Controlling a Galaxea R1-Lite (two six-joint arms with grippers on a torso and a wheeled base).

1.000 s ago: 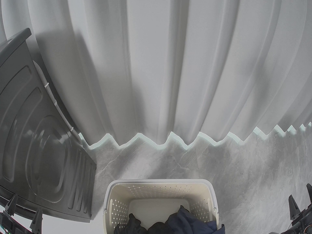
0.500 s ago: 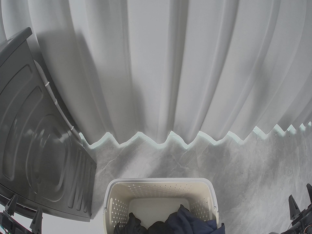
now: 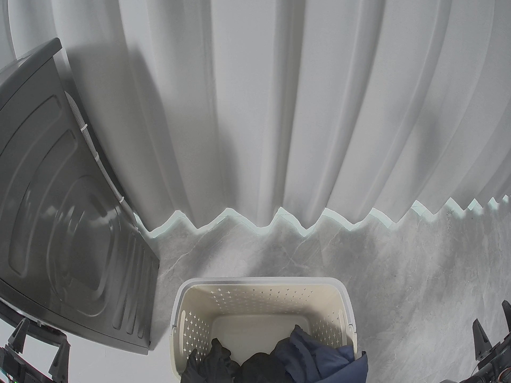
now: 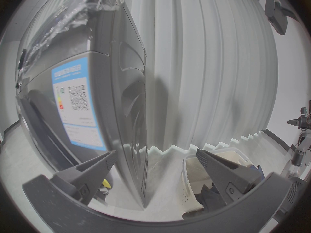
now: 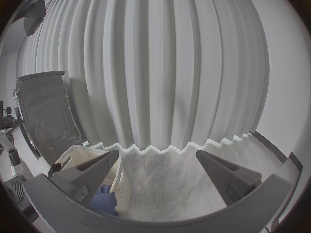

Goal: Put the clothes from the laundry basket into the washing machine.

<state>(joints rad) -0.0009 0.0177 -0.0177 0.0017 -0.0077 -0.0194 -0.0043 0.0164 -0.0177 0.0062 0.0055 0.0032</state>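
Dark clothes (image 3: 298,355) lie in the laundry basket (image 3: 261,284), bottom middle, between the left gripper (image 3: 43,335) and right gripper (image 3: 491,315), both spread wide, holding nothing.

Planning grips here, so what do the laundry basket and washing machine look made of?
Laundry basket: likely cream plastic, matte, moulded walls with small perforations. Washing machine: seemingly grey painted sheet metal, soft sheen, pressed ribs.

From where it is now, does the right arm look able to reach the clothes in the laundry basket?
Probably yes. The clothes lie uncovered in the open-topped laundry basket, and the open right gripper is beside it, with only floor between.
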